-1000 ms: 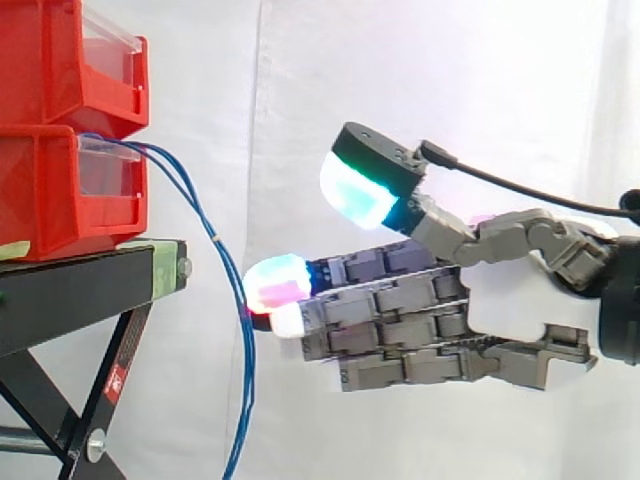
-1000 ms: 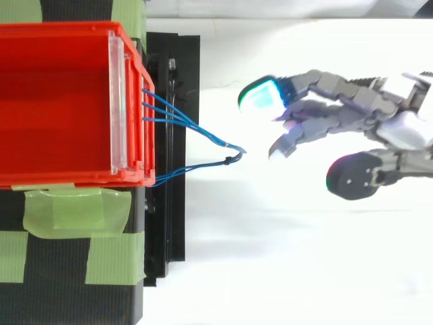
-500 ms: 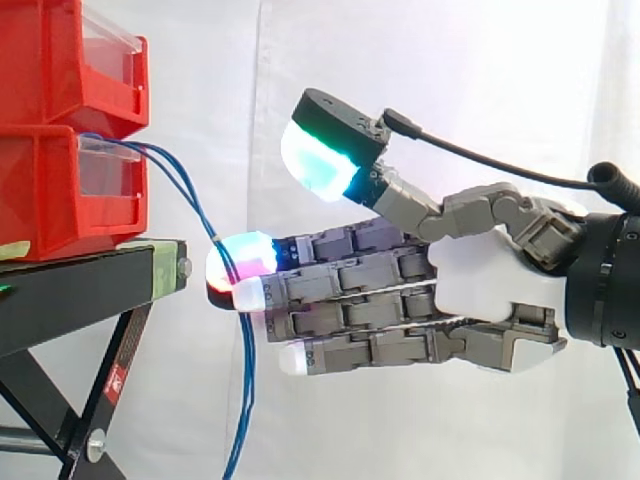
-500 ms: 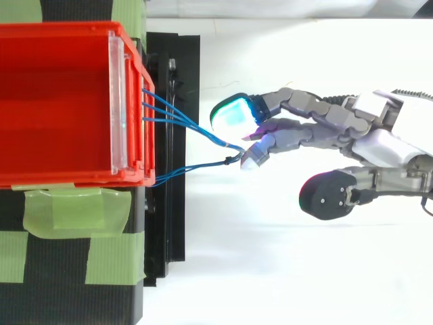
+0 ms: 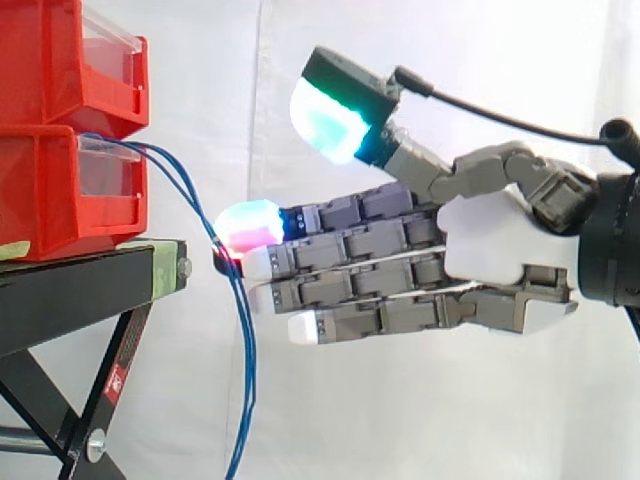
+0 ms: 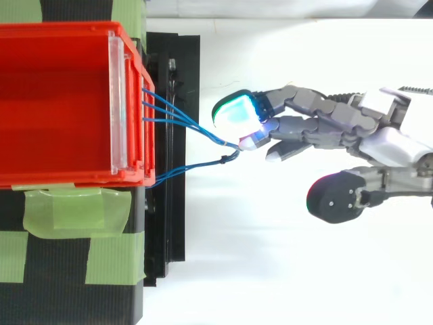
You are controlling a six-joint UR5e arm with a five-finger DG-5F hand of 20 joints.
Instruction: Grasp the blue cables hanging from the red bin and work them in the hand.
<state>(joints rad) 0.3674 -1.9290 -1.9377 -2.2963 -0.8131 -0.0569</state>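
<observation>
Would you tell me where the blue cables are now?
In the side view, the blue cables hang from the lower red bin, beside the fingertips of the hand.

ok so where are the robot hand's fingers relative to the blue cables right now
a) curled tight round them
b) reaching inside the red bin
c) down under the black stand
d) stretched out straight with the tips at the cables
D: the robot hand has straight fingers whose tips reach the blue cables hanging from the red bin, with the thumb raised above.
</observation>
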